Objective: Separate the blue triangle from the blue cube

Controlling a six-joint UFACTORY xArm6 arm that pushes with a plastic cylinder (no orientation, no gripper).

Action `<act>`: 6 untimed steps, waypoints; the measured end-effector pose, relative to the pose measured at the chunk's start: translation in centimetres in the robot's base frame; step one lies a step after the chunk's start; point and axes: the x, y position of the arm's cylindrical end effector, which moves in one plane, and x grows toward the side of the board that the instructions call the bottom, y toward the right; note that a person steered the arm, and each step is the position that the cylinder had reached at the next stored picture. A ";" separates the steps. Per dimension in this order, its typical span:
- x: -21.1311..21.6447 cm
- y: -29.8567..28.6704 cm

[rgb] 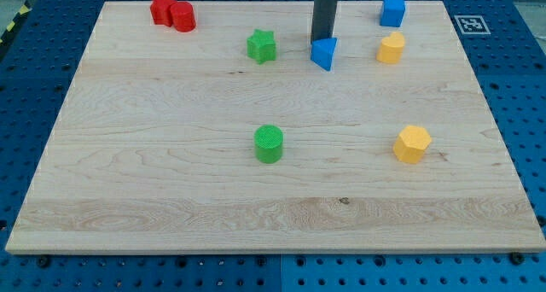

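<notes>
Rod tip against the blue triangle near the desk's top edge

My tip (pixel 322 42) touches the blue triangle (pixel 324 53) from above-left; the blue cube (pixel 392 11) sits apart toward the view's upper right, above a yellow block (pixel 391 49). The wooden desk (pixel 171 172) carries them; the arm has no jaws.

Near the top edge of the board (pixel 171 155): blue triangle (pixel 324 54) left of and before blue cube (pixel 392 11), apart. Just behind the triangle: my tip (pixel 322 41).
</notes>
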 end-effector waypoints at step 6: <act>7.5 2.8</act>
